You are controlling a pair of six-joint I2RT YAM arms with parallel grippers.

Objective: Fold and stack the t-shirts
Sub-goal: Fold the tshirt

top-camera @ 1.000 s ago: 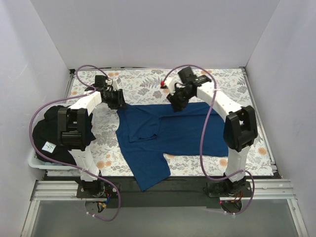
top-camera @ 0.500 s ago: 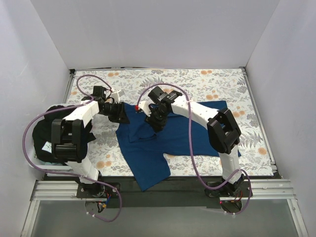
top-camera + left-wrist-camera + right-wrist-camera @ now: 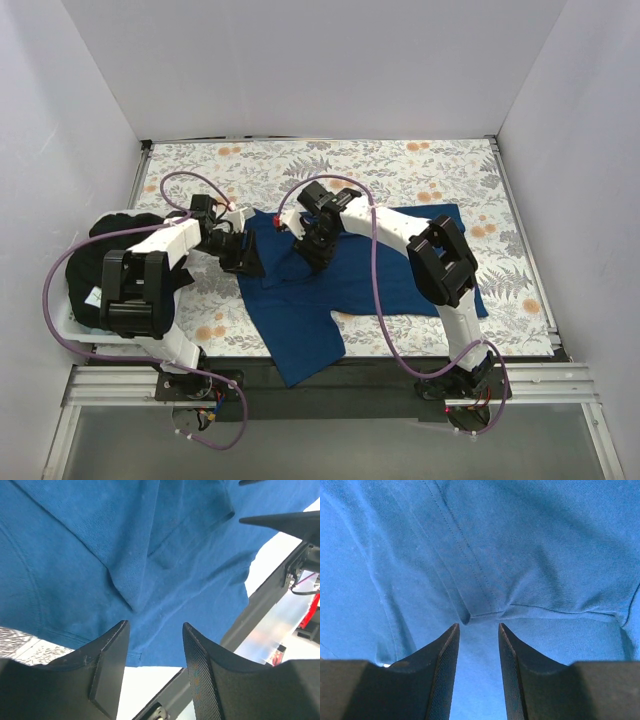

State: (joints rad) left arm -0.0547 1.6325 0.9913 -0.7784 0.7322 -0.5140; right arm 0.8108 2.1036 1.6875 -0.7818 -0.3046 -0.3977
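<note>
The spread t-shirt (image 3: 370, 275) is plain royal blue with matching blue stitching. The bundled t-shirt (image 3: 105, 250) at the left edge is black and has a small white tag (image 3: 98, 297). The worktop cloth (image 3: 420, 165) is white, printed with grey ferns and orange flowers. The left arm (image 3: 172, 238) and right arm (image 3: 395, 225) are white with black joints and purple cables (image 3: 377, 290).

Black shirt heap (image 3: 112, 235) crowds the left edge — floral cloth (image 3: 430, 170) behind blue shirt (image 3: 300, 335) lies open
</note>
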